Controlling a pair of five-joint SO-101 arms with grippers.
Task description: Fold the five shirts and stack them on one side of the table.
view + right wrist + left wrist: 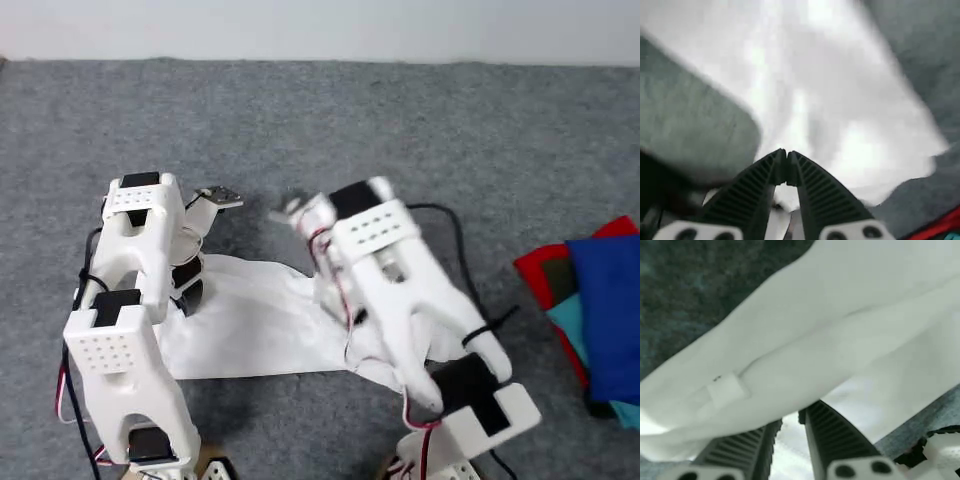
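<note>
A white shirt point(260, 320) lies crumpled on the grey table between my two arms. The left arm point(130, 300) stands at its left edge and the right arm point(400, 290) bends over its right part. In the left wrist view my left gripper point(790, 420) is shut on a fold of the white shirt point(840, 315), which drapes over the fingertips. My right gripper point(785, 157) has its tips pressed together on the white shirt point(830, 100), which spreads out beyond them.
Folded shirts in red, teal and blue are stacked point(600, 300) at the table's right edge; a red corner point(947, 225) of the stack appears in the right wrist view. Bare grey table point(320, 120) stretches behind the arms to the far wall.
</note>
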